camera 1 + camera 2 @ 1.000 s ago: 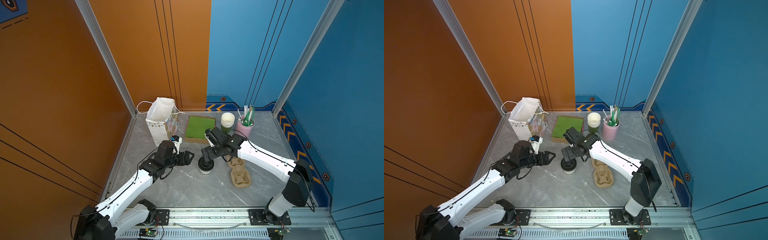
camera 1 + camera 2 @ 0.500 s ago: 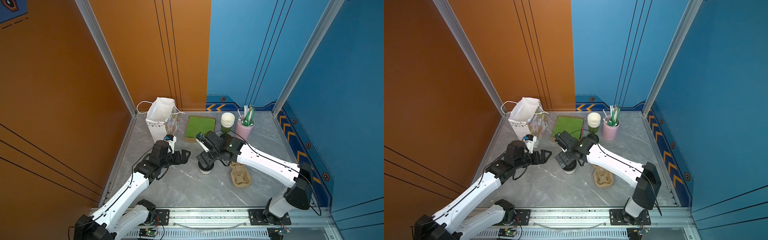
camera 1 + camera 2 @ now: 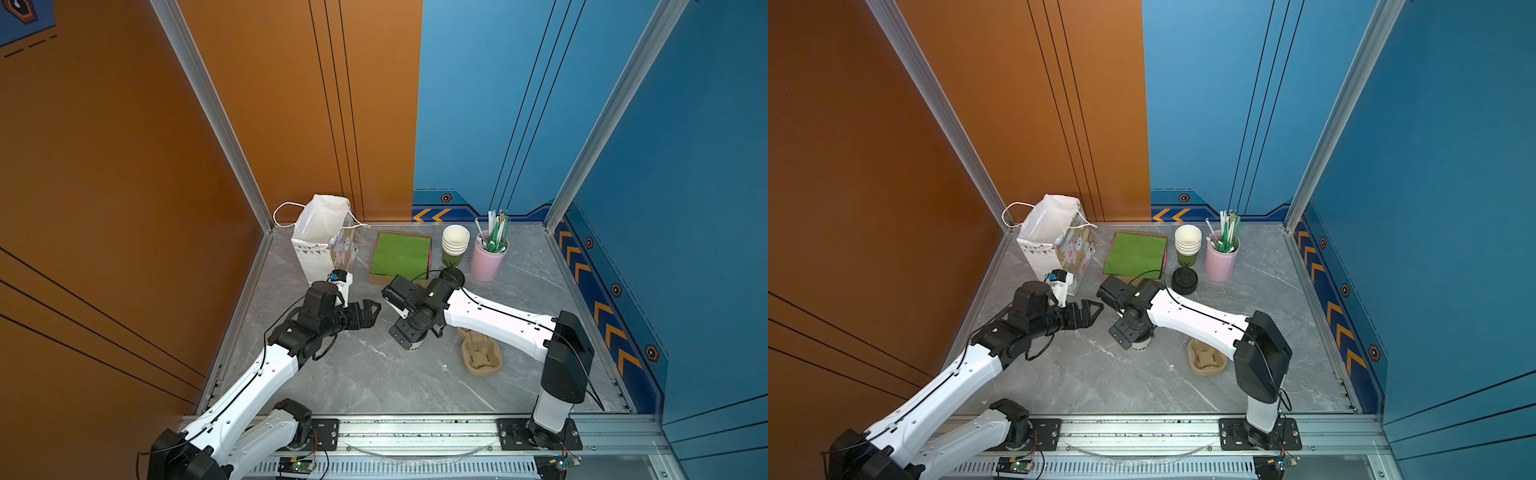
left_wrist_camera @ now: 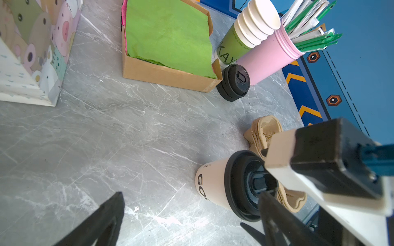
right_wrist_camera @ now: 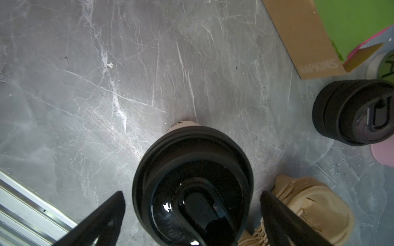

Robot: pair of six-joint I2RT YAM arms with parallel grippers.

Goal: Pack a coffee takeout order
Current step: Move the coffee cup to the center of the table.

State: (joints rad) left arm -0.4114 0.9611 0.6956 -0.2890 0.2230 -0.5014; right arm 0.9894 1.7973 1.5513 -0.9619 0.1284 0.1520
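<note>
White paper cup (image 4: 210,187), capped by black lid (image 5: 170,153), stands upright on grey table (image 3: 365,382), just beside pulp carrier (image 3: 482,359). Right gripper (image 5: 191,192) hangs over it, jaws wide, holding nothing. Left gripper (image 3: 370,313) likewise spread and empty. Judged light, thin-walled, crushable: take hold gently on the wall below the lid.

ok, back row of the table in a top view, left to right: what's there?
In a top view, left to right: gift bag → green napkins in their cardboard box → stack of paper cups → pink tin of straws. The black lids in front of the cups are left out because they overlap them.
</note>
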